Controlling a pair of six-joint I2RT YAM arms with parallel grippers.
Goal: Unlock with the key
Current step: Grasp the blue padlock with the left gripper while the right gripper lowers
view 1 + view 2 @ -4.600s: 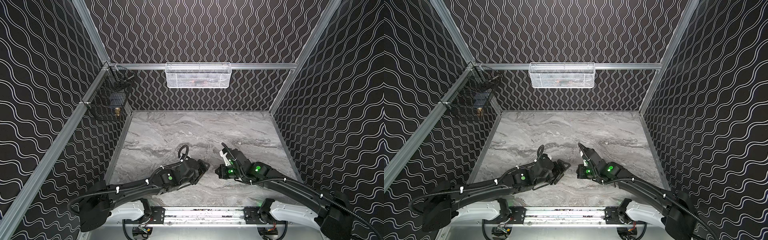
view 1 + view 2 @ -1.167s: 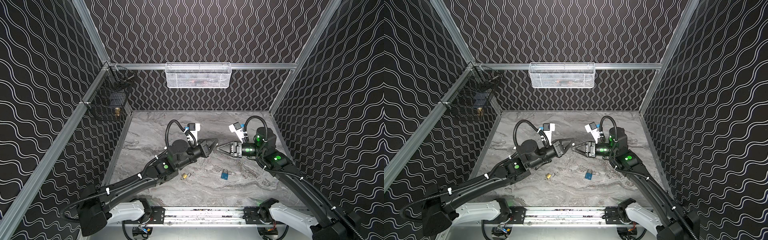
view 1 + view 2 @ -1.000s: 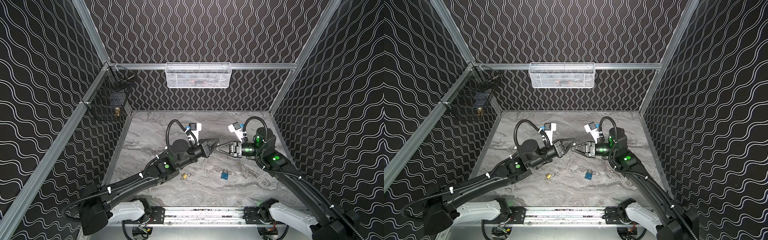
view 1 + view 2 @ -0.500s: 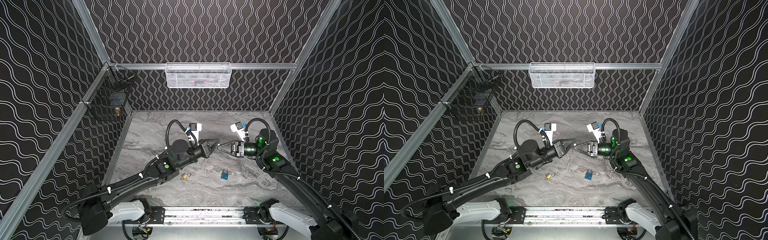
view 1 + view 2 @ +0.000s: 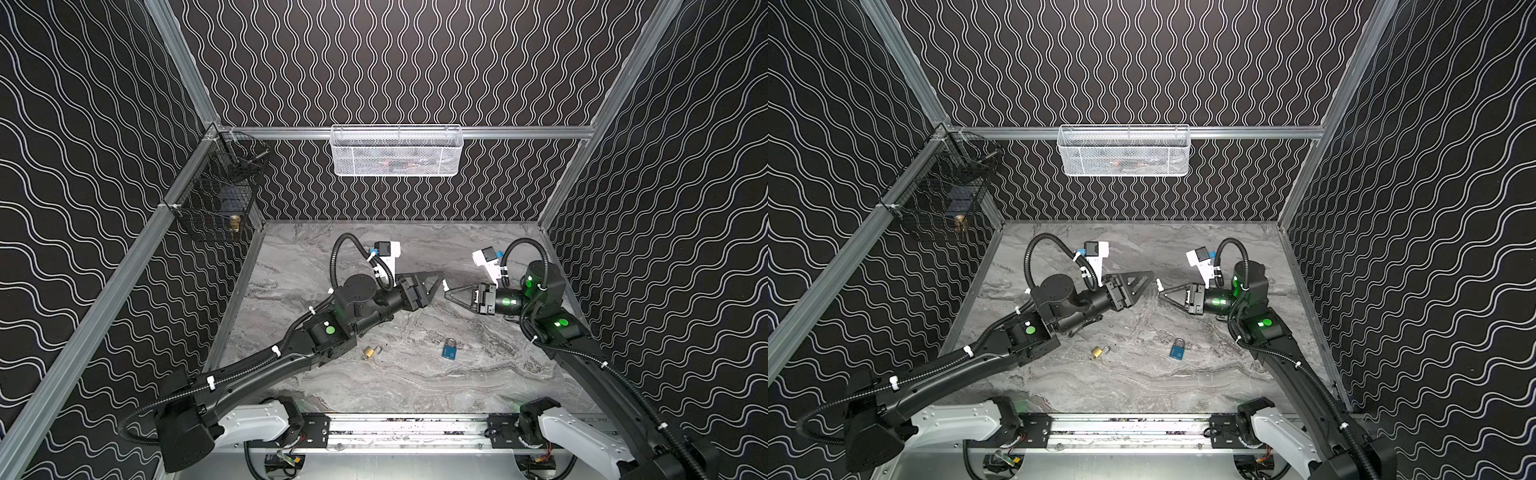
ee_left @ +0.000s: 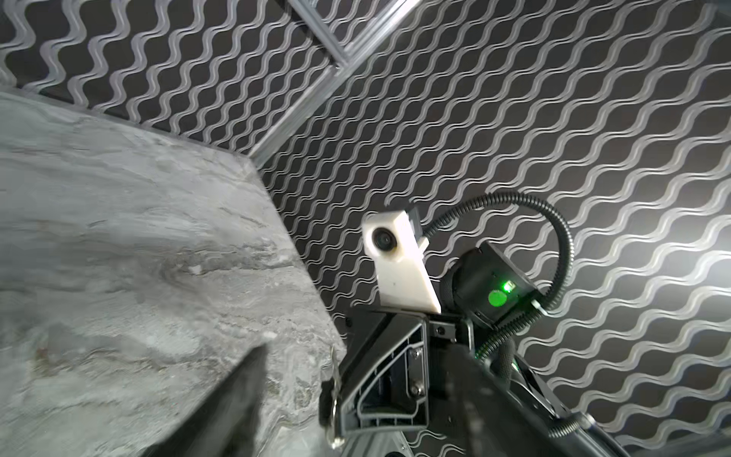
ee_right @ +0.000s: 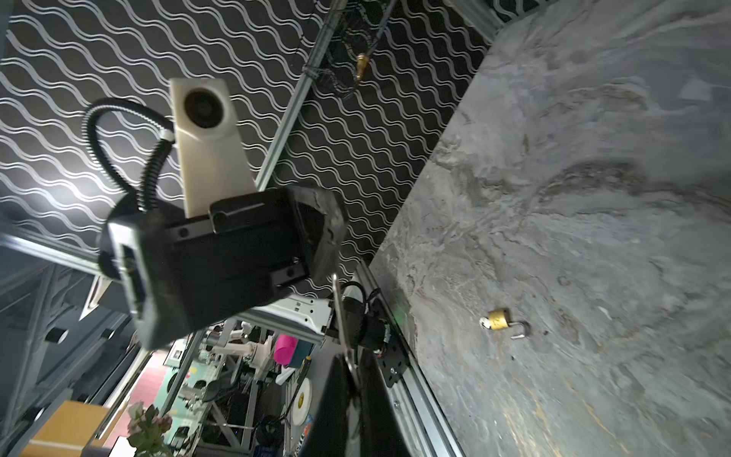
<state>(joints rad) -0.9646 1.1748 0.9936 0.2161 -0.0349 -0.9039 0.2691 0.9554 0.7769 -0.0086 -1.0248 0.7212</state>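
Sprung open, the left gripper (image 5: 434, 286) has freed the key (image 5: 444, 285), now pinched in mid-air by the clenched right gripper (image 5: 447, 293); held by so little, it may twist or drop before reaching the blue lock (image 5: 449, 349) on the table (image 5: 311, 257) below.

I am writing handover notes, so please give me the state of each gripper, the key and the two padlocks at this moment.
left gripper: open, holding nothing.
right gripper: shut on the key.
key: in the air, pinched by the right gripper.
brass padlock: lying on the table, shackle seems open.
blue padlock: lying on the table, shackle looks closed.
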